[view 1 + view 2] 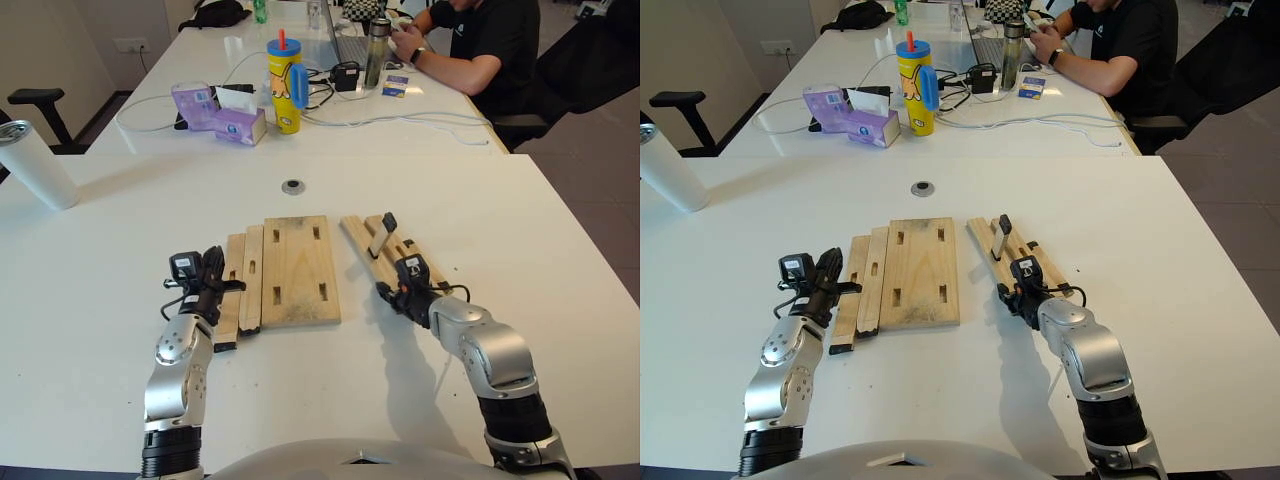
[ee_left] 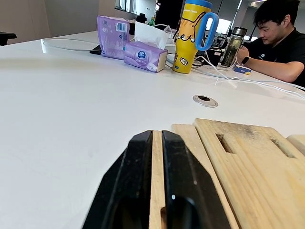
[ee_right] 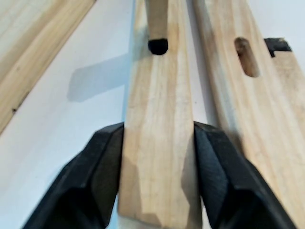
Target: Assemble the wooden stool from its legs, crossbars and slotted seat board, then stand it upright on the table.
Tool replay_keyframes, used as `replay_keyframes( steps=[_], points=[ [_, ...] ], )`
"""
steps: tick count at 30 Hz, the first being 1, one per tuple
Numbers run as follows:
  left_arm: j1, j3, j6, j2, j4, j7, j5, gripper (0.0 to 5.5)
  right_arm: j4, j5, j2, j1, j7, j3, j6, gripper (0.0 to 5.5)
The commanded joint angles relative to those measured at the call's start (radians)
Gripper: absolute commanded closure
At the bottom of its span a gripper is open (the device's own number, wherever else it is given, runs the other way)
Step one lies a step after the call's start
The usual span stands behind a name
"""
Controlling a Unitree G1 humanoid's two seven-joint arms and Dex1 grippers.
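The slotted seat board (image 1: pixel 296 270) lies flat mid-table. Two wooden legs (image 1: pixel 252 276) lie side by side against its left edge. My left gripper (image 1: pixel 220 286) is at the near end of the outer leg (image 2: pixel 156 191) and is shut on it, a black finger pressed to each side. Right of the board lie more legs (image 1: pixel 356 238), and a short crossbar (image 1: pixel 381 235) stands tilted out of one. My right gripper (image 3: pixel 158 138) grips the near end of that leg (image 3: pixel 159 109), its fingers (image 3: pixel 102 162) touching both sides. Another slotted leg (image 3: pixel 238 81) lies beside it.
A cable grommet (image 1: pixel 293 186) sits behind the board. A white tumbler (image 1: pixel 35 165) stands far left. On the rear table are a yellow cup (image 1: pixel 285 85), tissue boxes (image 1: pixel 238 126) and cables. A person sits at the back right, away from the parts.
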Motion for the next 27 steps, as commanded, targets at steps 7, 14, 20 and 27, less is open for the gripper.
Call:
replay_keyframes(
  steps=[7, 14, 20, 27],
  points=[
    [-0.007, -0.019, 0.111, 0.012, -0.067, -0.044, -0.067, 5.12, -0.005, -0.052, -0.042, -0.065, 0.086, 0.052, -0.296, 3.45],
    [-0.013, -0.037, 0.143, -0.002, -0.093, -0.047, -0.089, 5.12, 0.073, -0.042, -0.068, -0.157, 0.188, 0.021, -0.481, 3.45],
    [-0.053, 0.060, 0.382, -0.100, -0.139, -0.038, -0.473, 5.12, 0.050, -0.039, -0.088, -0.146, 0.310, 0.080, -0.599, 3.45],
    [-0.092, 0.195, 0.581, -0.146, -0.118, 0.088, -0.955, 4.50, -0.045, 0.036, -0.092, -0.075, 0.402, 0.070, -0.651, 3.45]
  ],
)
